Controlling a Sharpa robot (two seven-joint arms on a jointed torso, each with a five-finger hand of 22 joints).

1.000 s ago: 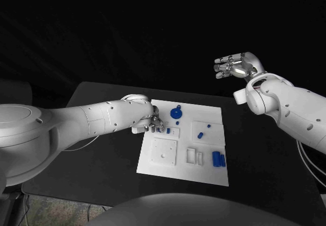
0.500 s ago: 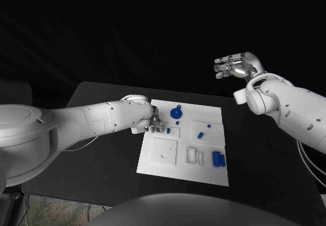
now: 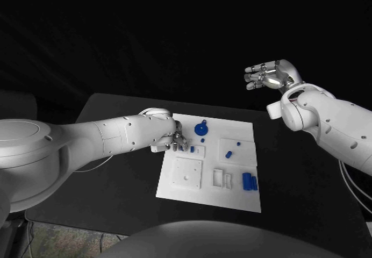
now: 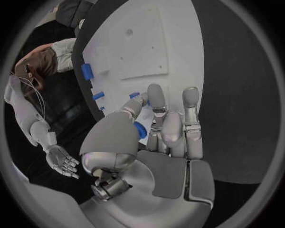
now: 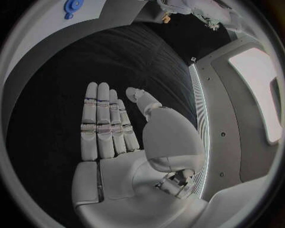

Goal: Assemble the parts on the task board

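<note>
The white task board (image 3: 209,161) lies mid-table. On it sit a round blue part (image 3: 201,129), a small blue piece (image 3: 192,149), another blue piece (image 3: 229,155) and a pair of blue cylinders (image 3: 249,181). My left hand (image 3: 174,141) hovers at the board's left edge with its fingers pointing down beside the small piece. In the left wrist view the left hand (image 4: 169,128) has its fingers nearly straight and holds another small blue piece. A blue piece (image 4: 135,95) lies near one fingertip, and the round part (image 4: 140,129) peeks from behind the thumb. My right hand (image 3: 267,75) is raised far right, fingers together; right hand (image 5: 113,128) is empty.
White raised blocks and sockets (image 3: 187,173) take up the board's near half. The black table (image 3: 116,188) surrounds the board. The board's far corner (image 5: 35,23) and the round part (image 5: 72,5) show in the right wrist view.
</note>
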